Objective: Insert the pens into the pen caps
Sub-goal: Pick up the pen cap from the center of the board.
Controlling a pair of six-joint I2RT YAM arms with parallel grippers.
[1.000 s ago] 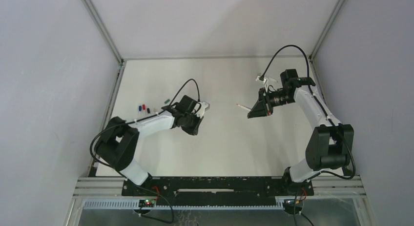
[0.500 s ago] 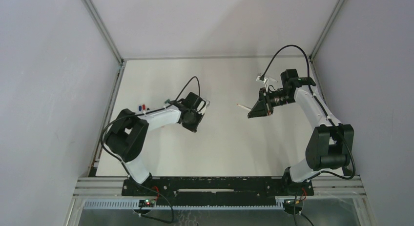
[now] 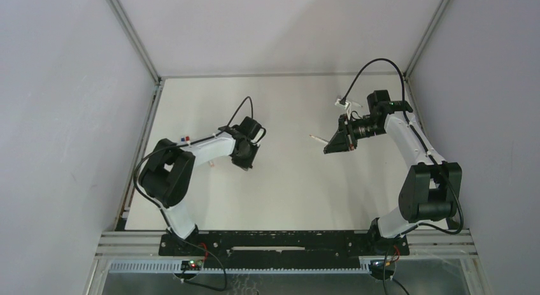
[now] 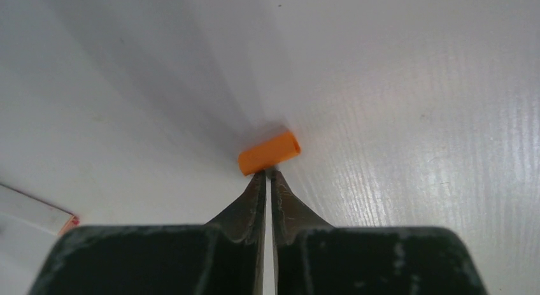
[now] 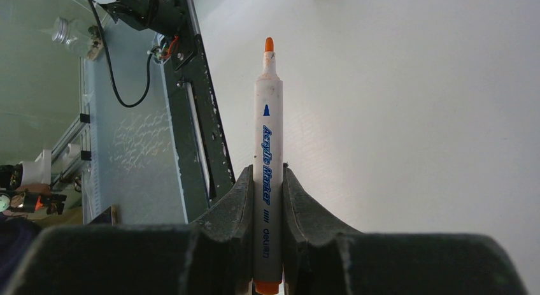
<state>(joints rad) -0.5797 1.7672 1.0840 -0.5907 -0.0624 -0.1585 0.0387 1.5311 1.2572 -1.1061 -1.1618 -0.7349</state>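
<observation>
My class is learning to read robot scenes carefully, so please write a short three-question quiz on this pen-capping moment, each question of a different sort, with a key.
1. True or false: the right pincer grips a marker whose orange tip is bare.
2. Where is the orange cap relative to the left pincer? A) clamped between its jaws; B) lying on the table just past its shut tips; C) out of its camera's view.
3. Fill in: the print on the marker's barrel reads "Acrylic ____".
Key: 1 true; 2 B; 3 Marker.

orange-tipped pen point(image 5: 268, 116), clamped in right gripper point(image 5: 267, 175)
</observation>
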